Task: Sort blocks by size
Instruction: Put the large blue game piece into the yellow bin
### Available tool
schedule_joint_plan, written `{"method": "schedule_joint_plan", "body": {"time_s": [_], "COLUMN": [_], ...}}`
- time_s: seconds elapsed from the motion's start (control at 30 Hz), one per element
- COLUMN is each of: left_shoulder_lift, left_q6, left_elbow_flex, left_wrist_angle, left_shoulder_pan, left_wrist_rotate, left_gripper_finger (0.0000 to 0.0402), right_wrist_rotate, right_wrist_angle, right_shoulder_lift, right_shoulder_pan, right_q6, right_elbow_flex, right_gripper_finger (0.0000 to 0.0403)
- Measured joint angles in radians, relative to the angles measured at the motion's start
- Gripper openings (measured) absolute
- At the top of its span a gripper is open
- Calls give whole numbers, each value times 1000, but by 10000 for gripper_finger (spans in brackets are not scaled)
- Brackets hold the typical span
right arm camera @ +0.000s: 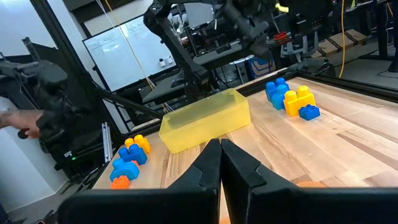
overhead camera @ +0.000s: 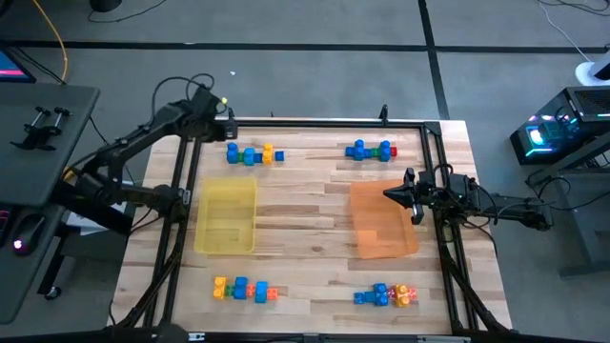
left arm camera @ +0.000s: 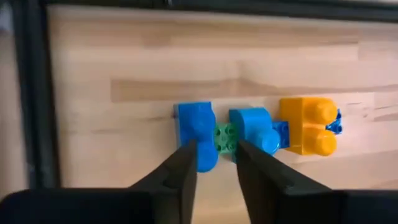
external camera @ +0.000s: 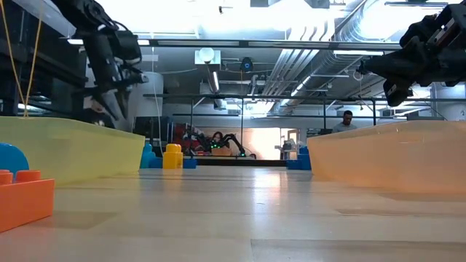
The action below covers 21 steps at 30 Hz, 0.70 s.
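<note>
**Left gripper poised over the far-left row of blocks**

While its two dark fingers (left arm camera: 186,177) stand slightly parted with nothing between them, the left gripper (left arm camera: 214,163) hangs over a row of blocks near the table's far left corner. In the left wrist view one fingertip overlaps a blue brick (left arm camera: 197,127) and the other overlaps a second blue brick (left arm camera: 255,127). A small green block (left arm camera: 224,137) sits in the gap between those two bricks, right ahead of the fingertips. Whether the tips touch the bricks cannot be told. Beyond the second blue brick lies a yellow brick (left arm camera: 309,124), with a little blue piece (left arm camera: 334,122) at its far end.

From above, the left arm reaches in from the table's left edge toward this row (overhead camera: 253,154). Just nearer the camera side lies the translucent yellow tray (overhead camera: 226,219) on the wooden table (overhead camera: 305,238).

The right gripper (overhead camera: 402,193) hovers with its fingers (right arm camera: 208,163) pressed together and empty, at the far edge of the translucent orange tray (overhead camera: 383,221).

Three other groups of blocks lie well apart from the trays: one at the far right (overhead camera: 370,150) with blue, green and red pieces, one at the near left (overhead camera: 244,289) with yellow, blue and orange pieces, and one at the near right (overhead camera: 386,295). The low view shows an orange brick (external camera: 25,200) close by at table height, and a person (external camera: 348,120) stands in the room far behind.
</note>
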Motion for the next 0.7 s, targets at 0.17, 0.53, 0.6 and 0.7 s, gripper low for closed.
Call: {"method": "schedule_joint_plan", "body": {"time_s": [0.17, 0.53, 0.6, 0.7], "left_shoulder_lift": [50, 244, 265, 294], "left_q6": [-63, -81, -82, -82], "left_elbow_flex": [-65, -72, -72, -72], "left_wrist_angle": [90, 162, 166, 166], "left_shoulder_pan": [-30, -45, -54, -59], "left_wrist_rotate": [-11, -31, -65, -108], "left_gripper_finger": [170, 247, 248, 247], "right_wrist_rotate": [0, 0, 0, 0], "right_wrist_angle": [0, 0, 0, 0], "right_shoulder_lift": [0, 0, 0, 0], "right_shoulder_pan": [0, 0, 0, 0], "right_q6": [0, 0, 0, 0], "right_elbow_flex": [0, 0, 0, 0], "right_gripper_finger": [1, 1, 1, 1]}}
